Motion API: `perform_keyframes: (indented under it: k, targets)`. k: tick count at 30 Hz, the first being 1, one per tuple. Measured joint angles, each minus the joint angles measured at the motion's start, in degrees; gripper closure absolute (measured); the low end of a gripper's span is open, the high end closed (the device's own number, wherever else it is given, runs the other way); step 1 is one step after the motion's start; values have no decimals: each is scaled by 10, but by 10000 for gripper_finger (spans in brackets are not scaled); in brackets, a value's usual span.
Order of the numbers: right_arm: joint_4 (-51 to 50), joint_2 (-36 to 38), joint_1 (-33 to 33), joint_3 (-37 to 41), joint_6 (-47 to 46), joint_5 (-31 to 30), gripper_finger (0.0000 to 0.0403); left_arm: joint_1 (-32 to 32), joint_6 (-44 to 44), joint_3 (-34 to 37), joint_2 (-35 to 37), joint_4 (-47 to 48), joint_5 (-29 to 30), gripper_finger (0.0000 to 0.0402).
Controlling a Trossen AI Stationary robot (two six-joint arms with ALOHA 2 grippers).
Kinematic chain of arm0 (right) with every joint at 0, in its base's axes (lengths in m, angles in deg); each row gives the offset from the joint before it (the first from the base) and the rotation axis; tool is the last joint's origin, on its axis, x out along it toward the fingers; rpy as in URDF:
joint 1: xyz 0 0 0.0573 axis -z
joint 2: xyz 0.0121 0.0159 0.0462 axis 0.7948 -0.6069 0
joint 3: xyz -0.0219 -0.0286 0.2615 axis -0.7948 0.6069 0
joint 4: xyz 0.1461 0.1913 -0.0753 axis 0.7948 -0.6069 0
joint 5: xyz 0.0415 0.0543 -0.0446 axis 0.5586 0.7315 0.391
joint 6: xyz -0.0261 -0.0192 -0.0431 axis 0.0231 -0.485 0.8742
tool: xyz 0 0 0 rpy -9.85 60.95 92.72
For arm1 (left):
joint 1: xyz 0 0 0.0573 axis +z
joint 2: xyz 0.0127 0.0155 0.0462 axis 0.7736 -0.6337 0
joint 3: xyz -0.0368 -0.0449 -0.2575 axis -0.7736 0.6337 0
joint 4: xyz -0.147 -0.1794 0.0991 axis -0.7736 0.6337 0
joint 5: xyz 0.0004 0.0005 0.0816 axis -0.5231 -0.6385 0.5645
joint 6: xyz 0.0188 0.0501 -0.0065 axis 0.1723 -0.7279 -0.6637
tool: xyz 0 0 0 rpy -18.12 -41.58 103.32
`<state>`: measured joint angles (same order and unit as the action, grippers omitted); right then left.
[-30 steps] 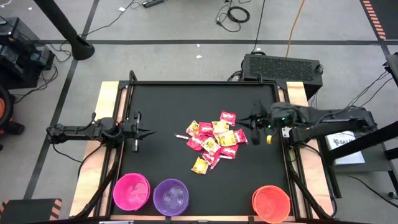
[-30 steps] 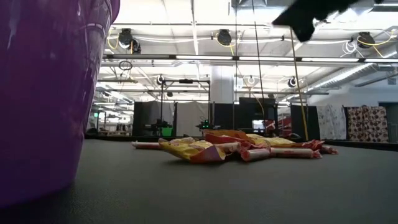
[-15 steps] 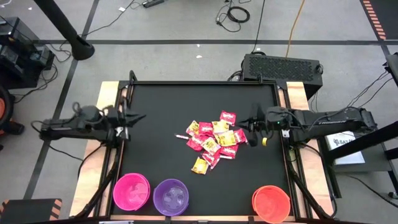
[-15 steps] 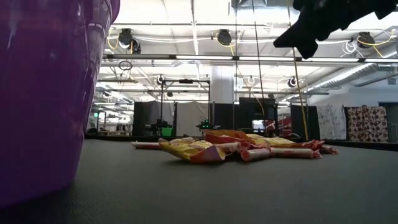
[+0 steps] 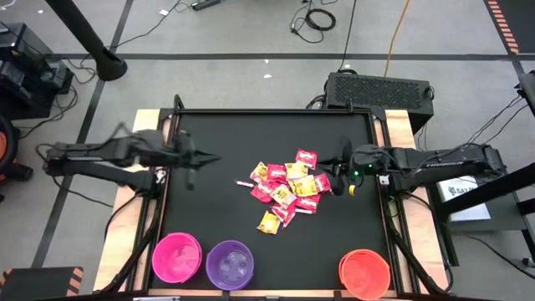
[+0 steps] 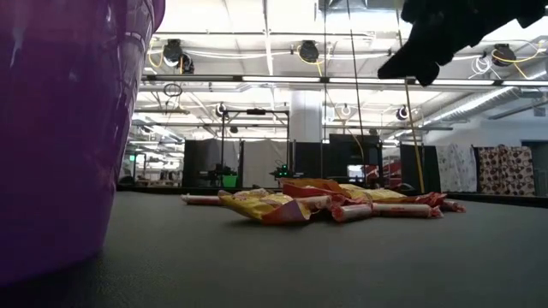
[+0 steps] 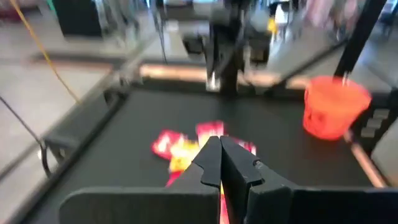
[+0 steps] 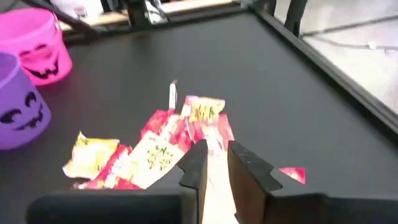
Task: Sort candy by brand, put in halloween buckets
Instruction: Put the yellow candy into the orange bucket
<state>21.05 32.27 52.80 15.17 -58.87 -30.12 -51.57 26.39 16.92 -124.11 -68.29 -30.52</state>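
Lying in a loose crinkled heap at the middle of the matte black desk point(image 5: 251, 134), the candy point(image 5: 287, 188) is flat shiny packets, red, yellow and pale. Three round plastic pails line the near edge: pink point(image 5: 176, 256), purple point(image 5: 230, 264), orange point(image 5: 364, 272). The right claw point(image 5: 338, 177) hovers beside the heap, fingers slightly parted, empty. The left claw point(image 5: 199, 159) hangs clenched, well apart.

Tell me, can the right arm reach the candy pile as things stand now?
Probably yes. The right claw hangs just beside the candy pile, slightly parted, and nothing lies between them on the black table.
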Motion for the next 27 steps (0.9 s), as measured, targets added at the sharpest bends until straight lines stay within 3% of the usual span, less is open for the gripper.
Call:
perform_keyframes:
  k: [7, 10, 15, 21, 27]
  targets:
    - [-25, -53, 0, 0, 1, 2, 309, -21, 69, 9, -130, -6, 1, 400]
    - [-42, -70, 3, 0, -25, 31, 296, -34, 80, 9, -162, -17, 1, 400]
    - [-86, -90, 3, 0, -47, 76, 274, -56, 82, 9, -172, -21, 2, 400]
    - [-108, -103, 5, 0, -56, 76, 259, -93, 80, 9, -172, -21, 2, 400]
    - [-73, -151, 19, 0, -71, 75, 257, -97, 22, 9, -171, -22, 3, 400]
